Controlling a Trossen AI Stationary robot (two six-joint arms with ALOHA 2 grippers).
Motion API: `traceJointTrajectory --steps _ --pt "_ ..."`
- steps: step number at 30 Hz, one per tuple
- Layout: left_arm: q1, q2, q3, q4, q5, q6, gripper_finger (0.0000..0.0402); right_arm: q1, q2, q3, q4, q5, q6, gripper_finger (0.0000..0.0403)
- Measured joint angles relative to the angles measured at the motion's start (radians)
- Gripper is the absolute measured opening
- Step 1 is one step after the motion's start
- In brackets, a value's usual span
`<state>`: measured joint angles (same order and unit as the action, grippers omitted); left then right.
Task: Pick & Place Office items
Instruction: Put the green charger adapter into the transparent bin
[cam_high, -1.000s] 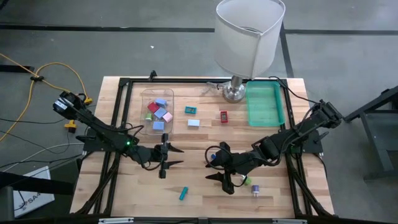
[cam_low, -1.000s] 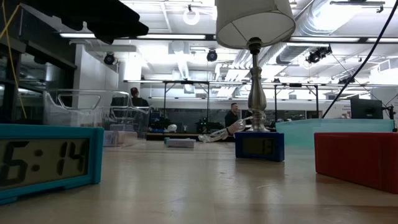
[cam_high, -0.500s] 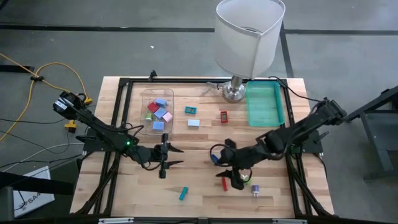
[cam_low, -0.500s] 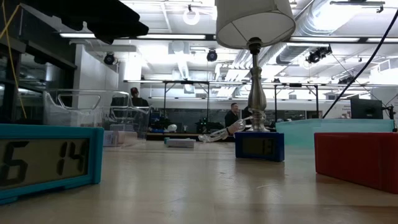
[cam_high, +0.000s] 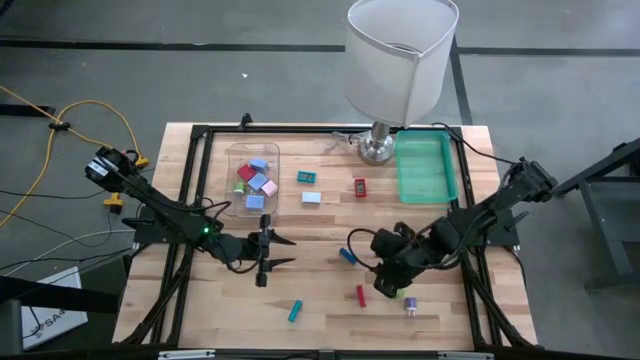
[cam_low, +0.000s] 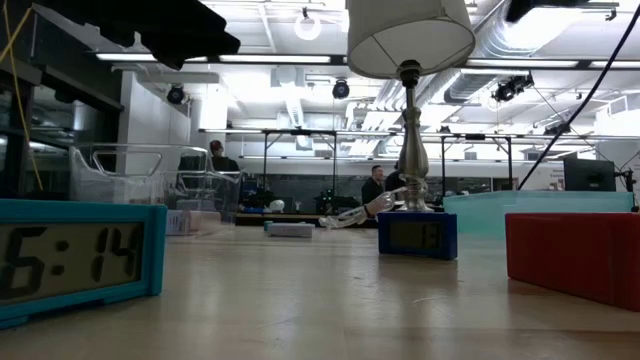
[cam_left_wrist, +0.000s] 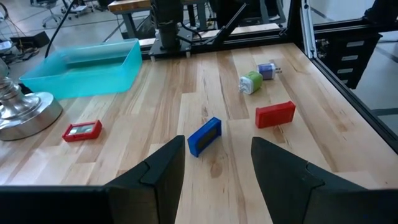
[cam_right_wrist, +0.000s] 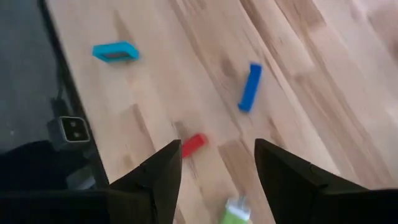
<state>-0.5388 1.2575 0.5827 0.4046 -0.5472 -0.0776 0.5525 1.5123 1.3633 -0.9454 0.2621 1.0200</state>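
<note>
Your right end effector (cam_high: 383, 283) hovers spread and empty, lower right of centre, over the red piece (cam_high: 360, 294) and green piece (cam_high: 396, 291) on the surface (cam_high: 320, 225), while your left end effector (cam_high: 278, 252), also spread, waits centre-left.

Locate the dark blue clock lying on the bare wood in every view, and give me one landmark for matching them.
High view: dark blue clock at table centre, just left of the right gripper.
Low view: standing at middle distance, in front of the lamp's stem.
Left wrist view: low centre, ahead of the open fingers.
Right wrist view: upper centre-right.
Shared landmark: the small red block beside it; in the low view, likely the big red block.
</note>
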Motion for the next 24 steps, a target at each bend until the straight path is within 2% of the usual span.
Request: traceJointTrajectory --steps 10,17,24 --pt "0.0 0.0 0.0 0.003 0.0 0.0 0.0177 0.062 0.107 0.0 -0.178 -0.06 0.321 0.0189" --pt "0.0 0.0 0.0 0.003 0.0 0.0 0.0177 0.088 0.205 0.0 -0.178 -0.14 0.434 0.0189" --pt "0.0 0.0 0.0 0.003 0.0 0.0 0.0177 0.103 0.296 0.0 -0.177 -0.193 0.476 0.0189"
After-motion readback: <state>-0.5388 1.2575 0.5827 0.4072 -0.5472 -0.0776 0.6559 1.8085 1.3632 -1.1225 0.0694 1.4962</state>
